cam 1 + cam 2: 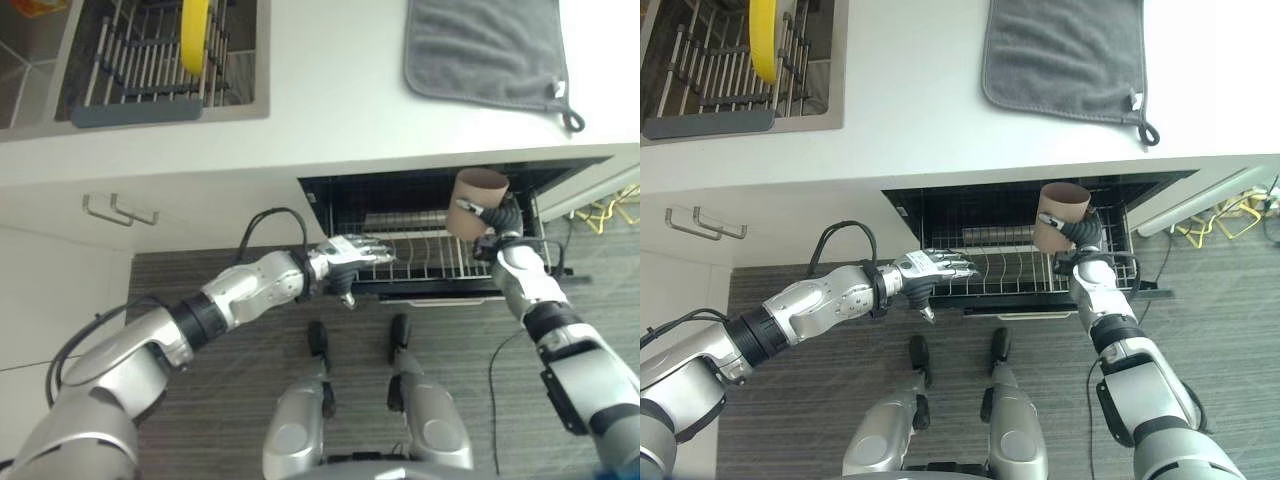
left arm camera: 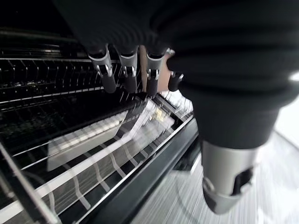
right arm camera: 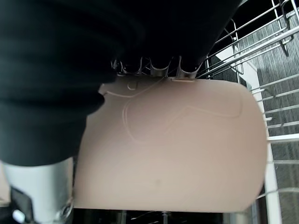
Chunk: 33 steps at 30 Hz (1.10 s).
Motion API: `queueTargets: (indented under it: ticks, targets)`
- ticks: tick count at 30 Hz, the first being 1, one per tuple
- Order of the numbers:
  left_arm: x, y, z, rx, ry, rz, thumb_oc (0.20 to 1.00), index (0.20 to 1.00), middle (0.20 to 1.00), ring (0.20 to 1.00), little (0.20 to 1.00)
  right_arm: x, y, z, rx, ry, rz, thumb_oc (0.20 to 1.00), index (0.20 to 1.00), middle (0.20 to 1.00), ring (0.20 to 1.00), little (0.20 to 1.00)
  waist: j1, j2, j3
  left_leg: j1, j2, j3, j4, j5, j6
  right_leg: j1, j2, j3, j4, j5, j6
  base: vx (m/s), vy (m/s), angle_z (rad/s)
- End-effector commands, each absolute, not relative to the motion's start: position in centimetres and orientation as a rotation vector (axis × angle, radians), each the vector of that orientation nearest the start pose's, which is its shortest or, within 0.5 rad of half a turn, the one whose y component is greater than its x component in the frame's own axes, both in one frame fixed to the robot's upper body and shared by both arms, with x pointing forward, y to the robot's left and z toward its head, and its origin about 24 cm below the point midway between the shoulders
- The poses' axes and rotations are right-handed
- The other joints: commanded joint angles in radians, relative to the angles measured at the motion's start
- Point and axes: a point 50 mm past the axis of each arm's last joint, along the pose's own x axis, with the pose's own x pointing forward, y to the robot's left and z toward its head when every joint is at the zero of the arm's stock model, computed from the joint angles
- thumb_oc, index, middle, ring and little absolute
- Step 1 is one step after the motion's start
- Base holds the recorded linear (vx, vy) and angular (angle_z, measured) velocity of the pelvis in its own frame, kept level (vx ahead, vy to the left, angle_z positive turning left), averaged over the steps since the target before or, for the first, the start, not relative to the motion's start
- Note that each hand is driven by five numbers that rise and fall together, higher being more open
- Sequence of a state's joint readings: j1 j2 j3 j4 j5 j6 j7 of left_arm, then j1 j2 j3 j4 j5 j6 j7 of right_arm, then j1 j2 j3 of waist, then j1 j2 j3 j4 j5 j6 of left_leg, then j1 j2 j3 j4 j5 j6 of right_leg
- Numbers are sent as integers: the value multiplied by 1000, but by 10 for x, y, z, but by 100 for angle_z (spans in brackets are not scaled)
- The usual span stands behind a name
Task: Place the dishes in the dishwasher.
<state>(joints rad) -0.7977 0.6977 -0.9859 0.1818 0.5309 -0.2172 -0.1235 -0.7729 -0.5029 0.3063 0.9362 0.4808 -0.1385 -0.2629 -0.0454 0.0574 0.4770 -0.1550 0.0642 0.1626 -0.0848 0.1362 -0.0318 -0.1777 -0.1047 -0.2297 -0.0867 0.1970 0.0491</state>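
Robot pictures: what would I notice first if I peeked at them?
The right hand holds a tan cup above the pulled-out dishwasher rack. The left hand reaches flat over the rack's front. Up on the counter, a yellow plate stands in the sink rack.

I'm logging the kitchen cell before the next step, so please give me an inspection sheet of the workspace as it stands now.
Surface: white countertop, bare around the sink.
Job's things: tan cup held over the pulled-out dishwasher rack; yellow plate upright in the sink drying rack.
Clutter: grey towel on the counter, its loop lying just short of the edge.
Hands: right hand has its fingers curled round the cup; left hand is at the rack's front edge, fingers straight.
Cables: yellow and black cords on the floor at the right, apart from the robot's own.
Surroundings: open dishwasher under the counter, cabinet handles beside it, dark striped floor.
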Motion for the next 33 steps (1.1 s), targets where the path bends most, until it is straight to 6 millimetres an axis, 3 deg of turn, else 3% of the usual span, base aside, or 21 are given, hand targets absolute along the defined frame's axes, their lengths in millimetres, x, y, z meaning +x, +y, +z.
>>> queueTargets:
  ticks: [1,5,11,14,19,25,33]
  targets:
    - [305,72,104,1566,-563,-975,1000,1000,1000,1000,1000,388,-250,142,-220,-78,-370,200,200,200,200,200,19,-23,-53,35,24,11,-2,-57,-25,41,-95,61,8,-12,133,-116,32,-8]
    - [307,68,104,1578,-574,-950,1000,1000,1000,1000,1000,390,-262,154,-226,-94,-531,200,200,200,200,200,8,-3,-20,19,15,22,-2,-58,-27,21,-101,68,9,-10,135,-99,52,-5]
    - [307,72,87,1588,-573,-925,1000,1000,1000,1000,1000,389,-269,173,-376,-161,-714,200,200,200,200,200,2,8,6,9,13,34,-2,-66,-30,6,-103,82,10,-15,139,-31,18,-3]
    - [303,75,80,1589,-576,-923,1000,1000,1000,1000,1000,387,-269,170,-381,-154,-746,200,200,200,200,200,2,10,10,6,14,38,-2,-67,-31,3,-103,83,10,-17,141,-3,2,-2]
    - [302,80,70,1597,-577,-911,1000,1000,1000,1000,1000,388,-271,168,-475,-118,-770,200,200,200,200,200,0,14,25,-3,14,42,-2,-68,-33,-6,-101,92,11,-21,144,0,0,0]
    - [297,83,57,1606,-608,-908,1000,1000,1000,1000,1000,390,-271,154,-423,-33,-731,200,200,200,200,200,7,22,35,-6,14,40,-2,-68,-32,-6,-102,95,9,-23,144,-6,-11,0]
    - [287,79,45,1610,-635,-919,1000,1000,1000,1000,1000,397,-253,152,-400,-18,-646,200,200,200,200,200,7,47,43,-6,7,44,-2,-64,-35,-1,-107,86,8,-25,139,18,26,-1]
